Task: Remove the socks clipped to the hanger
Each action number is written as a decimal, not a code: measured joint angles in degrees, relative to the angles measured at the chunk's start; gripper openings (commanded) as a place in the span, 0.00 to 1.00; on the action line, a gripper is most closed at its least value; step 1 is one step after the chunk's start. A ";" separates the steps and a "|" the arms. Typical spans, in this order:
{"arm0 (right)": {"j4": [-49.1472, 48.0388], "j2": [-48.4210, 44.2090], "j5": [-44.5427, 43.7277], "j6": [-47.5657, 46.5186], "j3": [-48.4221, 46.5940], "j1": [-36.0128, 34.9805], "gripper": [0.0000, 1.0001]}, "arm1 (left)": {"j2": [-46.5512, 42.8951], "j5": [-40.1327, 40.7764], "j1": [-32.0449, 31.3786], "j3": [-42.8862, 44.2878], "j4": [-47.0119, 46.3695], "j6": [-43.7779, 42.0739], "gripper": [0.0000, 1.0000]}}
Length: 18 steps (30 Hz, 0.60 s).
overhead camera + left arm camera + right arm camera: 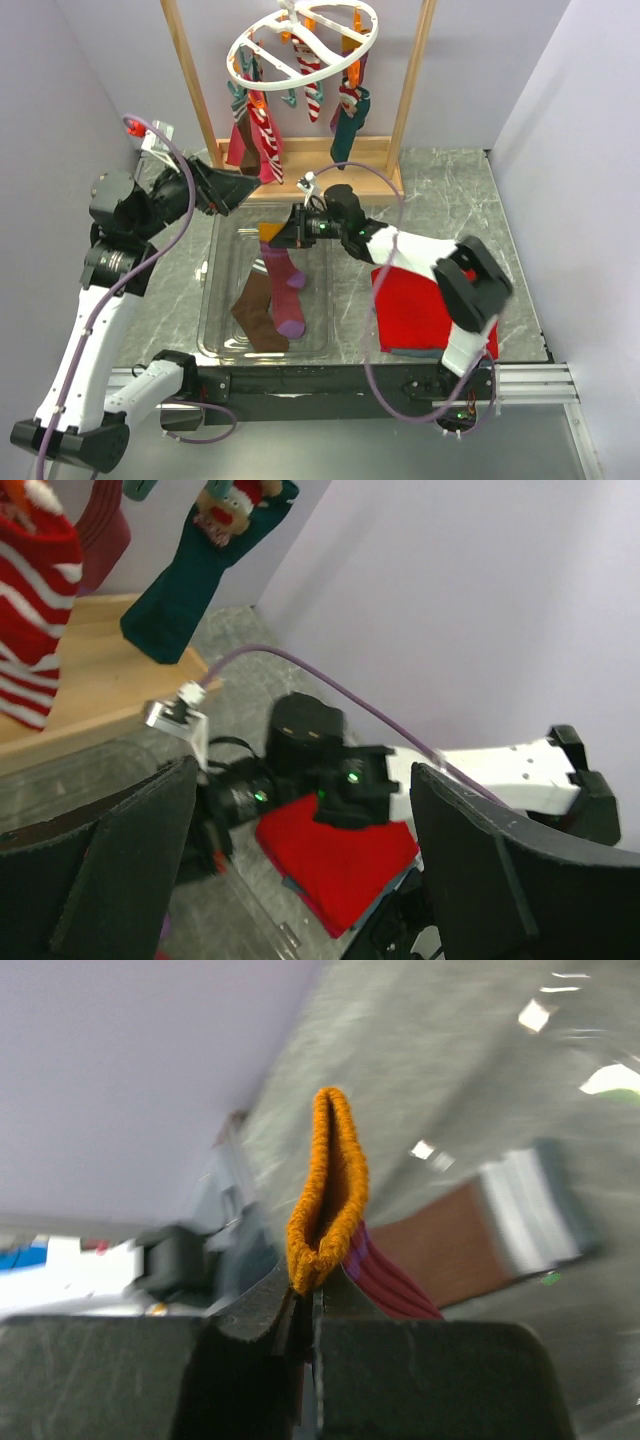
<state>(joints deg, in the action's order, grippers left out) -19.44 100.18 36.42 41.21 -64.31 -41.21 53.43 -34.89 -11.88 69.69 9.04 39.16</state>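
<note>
Hanging socks (263, 140) close beside left tool (256, 188)

No readable text, label, brand, number or sign in any of my three views (right wrist view partly blurred)

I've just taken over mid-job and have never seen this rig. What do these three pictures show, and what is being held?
These are two robot arms bolted at the near edge of a table. The overhead picture looks down from behind them: left arm on the left, right arm on the right. The other two come from a camera on each wrist, looking past that arm's own jaws. At the back, a round white hanger holds clipped socks, including a striped sock and a teal sock. In front, a clear bin holds a brown sock. A red cloth lies beneath the right arm. The right jaws are shut on the orange cuff of a magenta sock trailing into the bin. The left jaws are open and empty, near the hanging socks.
</note>
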 measured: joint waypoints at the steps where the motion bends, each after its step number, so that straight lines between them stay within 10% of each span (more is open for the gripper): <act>1: 0.07 2.73 0.02 0.09 -1.20 0.79 0.00 | -0.66 0.52 0.00 -0.15 1.44 -0.92 0.91; 4: 2.14 8.81 -0.42 -0.74 -4.90 2.23 0.02 | -2.27 2.29 0.00 -0.15 3.80 -3.13 0.91; 14: 22.77 15.45 -11.28 -12.63 -23.41 1.97 0.81 | -9.16 8.87 0.00 -3.41 6.58 -5.57 0.91; 18: 29.53 14.78 -17.77 -17.51 -26.49 1.97 0.92 | -10.08 9.11 0.00 -4.37 6.60 -5.51 0.92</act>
<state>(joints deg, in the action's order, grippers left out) 10.09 114.96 18.65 23.70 -90.80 -39.24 43.35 -25.78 -11.88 65.32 15.64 33.65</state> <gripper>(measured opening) 0.825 0.912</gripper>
